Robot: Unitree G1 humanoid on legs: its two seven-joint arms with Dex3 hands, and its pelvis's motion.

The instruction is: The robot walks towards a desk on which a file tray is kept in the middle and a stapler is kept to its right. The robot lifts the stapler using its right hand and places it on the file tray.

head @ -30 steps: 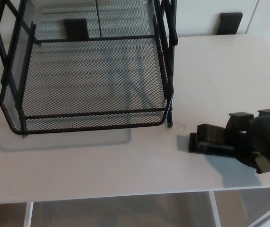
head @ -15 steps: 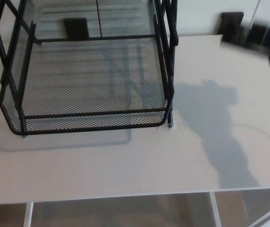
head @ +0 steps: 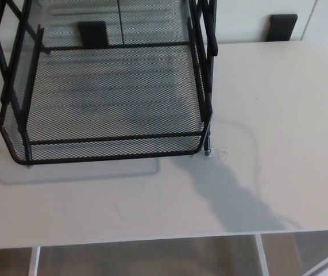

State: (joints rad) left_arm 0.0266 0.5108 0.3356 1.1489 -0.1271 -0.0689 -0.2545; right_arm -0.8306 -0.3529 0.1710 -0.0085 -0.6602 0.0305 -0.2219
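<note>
- Hands: neither the right hand nor the left hand shows in the head view. The state of the fingers, and whether they hold anything, cannot be told.
- Task object: the stapler is not visible anywhere. It is not on the white counter (head: 278, 115), and it is not on the mesh floor of the black wire-mesh file tray (head: 112, 138).
- Indication: a grey shadow (head: 227, 195) runs from the counter's near right edge up to the tray's front right corner. A darker patch lies on the mesh floor. Judged from this, something is above the scene and out of frame, probably the arm carrying the stapler towards the tray. This is not confirmed.
- Step in hand, as judged: the transfer and set-down onto the tray.
- Method advised: enter over the low front rail or from directly above. Lower until the stapler's base lies flat on the mesh near the middle, then spread the fingers and withdraw straight up.
- Obstruction: the black upright posts (head: 203, 57) on the tray's right side rise high. A sideways approach from the right would risk striking them or pushing the tray.
- Surroundings: two black rectangular blocks (head: 282, 26) sit behind the counter's far edge, clear of the work. A small pale mark lies just beside the tray's front right foot; what it is cannot be told.
</note>
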